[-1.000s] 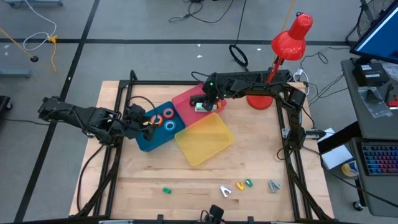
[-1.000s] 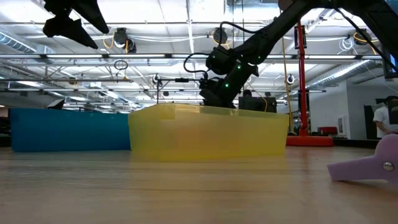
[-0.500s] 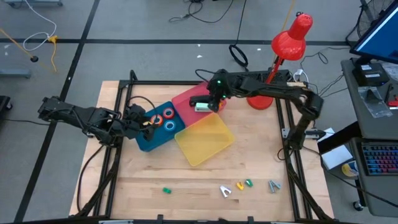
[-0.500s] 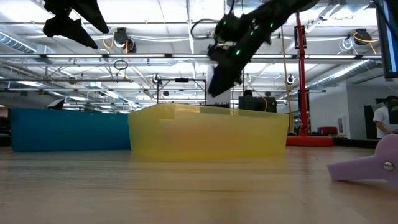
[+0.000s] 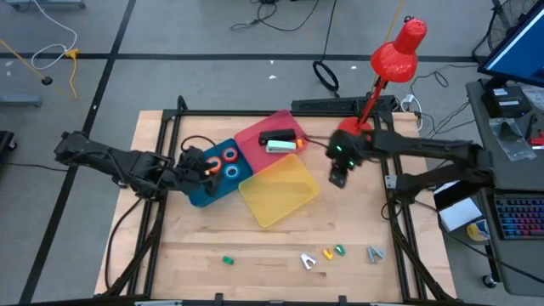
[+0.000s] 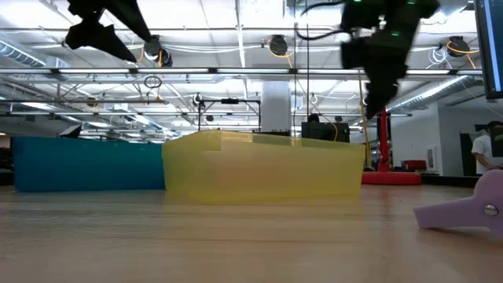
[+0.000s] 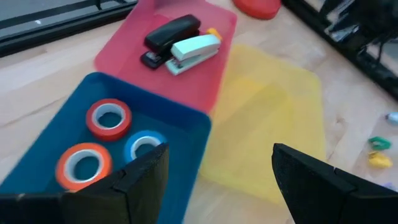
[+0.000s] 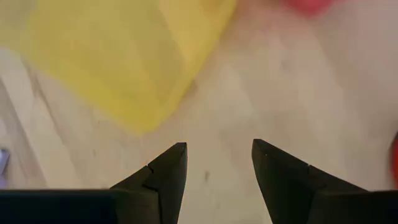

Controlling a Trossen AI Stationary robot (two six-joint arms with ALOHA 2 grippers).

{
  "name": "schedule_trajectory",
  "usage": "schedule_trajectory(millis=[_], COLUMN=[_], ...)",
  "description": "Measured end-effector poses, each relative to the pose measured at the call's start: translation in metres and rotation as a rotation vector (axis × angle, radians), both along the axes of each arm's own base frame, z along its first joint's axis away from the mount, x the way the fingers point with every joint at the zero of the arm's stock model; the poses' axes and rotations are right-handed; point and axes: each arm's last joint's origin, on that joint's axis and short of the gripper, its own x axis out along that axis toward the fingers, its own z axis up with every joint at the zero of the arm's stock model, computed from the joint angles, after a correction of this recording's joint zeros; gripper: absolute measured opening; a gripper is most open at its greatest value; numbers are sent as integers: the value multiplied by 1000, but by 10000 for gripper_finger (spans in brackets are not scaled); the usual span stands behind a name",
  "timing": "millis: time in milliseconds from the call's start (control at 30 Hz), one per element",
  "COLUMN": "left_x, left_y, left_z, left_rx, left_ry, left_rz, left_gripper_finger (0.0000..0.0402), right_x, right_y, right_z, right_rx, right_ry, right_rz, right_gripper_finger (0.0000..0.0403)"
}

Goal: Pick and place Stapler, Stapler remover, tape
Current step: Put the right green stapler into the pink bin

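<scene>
A pink bin (image 5: 274, 136) at the back holds a black stapler (image 7: 171, 37) and a pale mint stapler (image 7: 195, 50), both lying on its floor. Beside it, a blue bin (image 5: 206, 189) holds red (image 7: 109, 118), orange (image 7: 84, 165) and blue (image 7: 144, 145) tape rolls lying flat. Several small staple removers (image 5: 327, 254) lie near the table's front edge. My left gripper (image 7: 217, 180) hovers open above the blue bin's near left side. My right gripper (image 5: 338, 178) hangs open over bare wood, right of the yellow bin (image 5: 279, 189).
The yellow bin (image 6: 263, 169) stands in the middle of the table with nothing showing inside. A red desk lamp (image 5: 387, 64) has its base at the back right. A lilac staple remover (image 6: 471, 206) lies close to the low camera. Bare wood stretches between the bins and the front edge.
My right gripper has risen out of the pink bin and swung toward the table's right and near side, past the yellow bin's corner, its fingers staying open. The mint stapler stays in the pink bin. My left gripper has edged slightly toward the right over the blue bin.
</scene>
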Motion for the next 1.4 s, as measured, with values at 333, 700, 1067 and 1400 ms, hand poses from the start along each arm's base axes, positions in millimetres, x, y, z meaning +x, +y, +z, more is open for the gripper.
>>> schedule_trajectory(millis=[333,700,1067,1400], left_x=[27,43,50,41], left_y=[-8,-20,-35,-49], left_z=[3,-10,-26,-30], left_rx=[-49,-162,-178,-113], left_ry=[-147,-122,-39,24], left_rz=[-18,-73,-108,-161], left_gripper_finger=[283,283,283,283], right_x=[-64,-79,-83,-82], right_y=[39,77,117,131], right_z=[-53,-73,-78,-79], right_rx=[117,470,643,781], right_ry=[-258,-399,-236,-133], right_rz=[-42,246,316,128], right_gripper_finger=[173,173,173,173])
